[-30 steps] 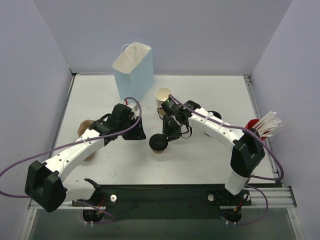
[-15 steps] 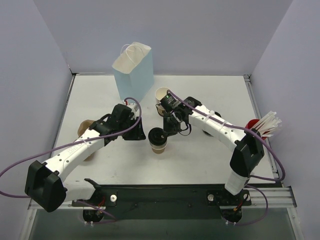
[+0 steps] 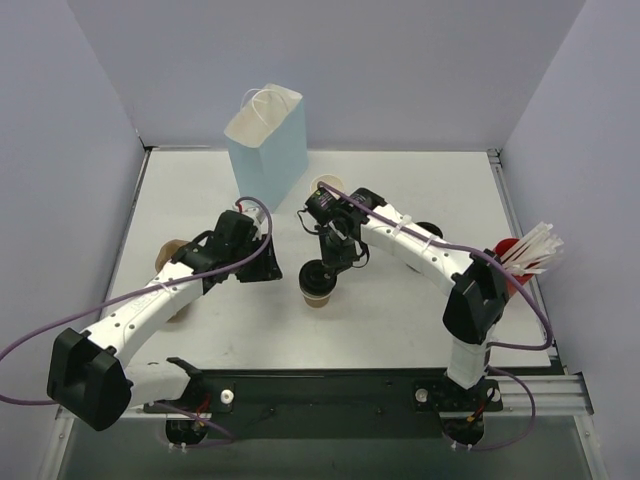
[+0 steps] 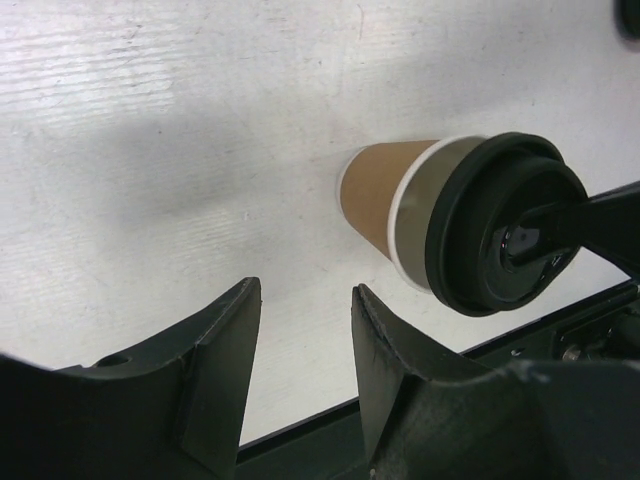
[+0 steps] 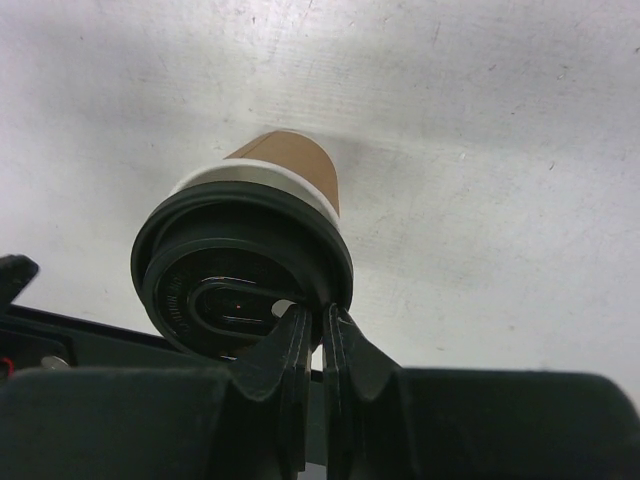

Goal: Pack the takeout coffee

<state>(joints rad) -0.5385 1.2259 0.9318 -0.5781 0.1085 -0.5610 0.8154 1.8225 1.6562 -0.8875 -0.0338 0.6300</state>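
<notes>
Overhead view looks down; close wrist views share the cup (image 4: 385,195).

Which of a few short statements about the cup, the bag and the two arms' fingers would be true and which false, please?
1. The takeout coffee cup stands upright on the table with its black lid not yet on. True.
2. The left fingers grip the cup. False: they are open and apart from it, with nothing between them.
3. The right fingers are shut, with their tips at the lid. True.
4. The blue paper bag lies flat. False: it stands upright with its mouth open.
</notes>
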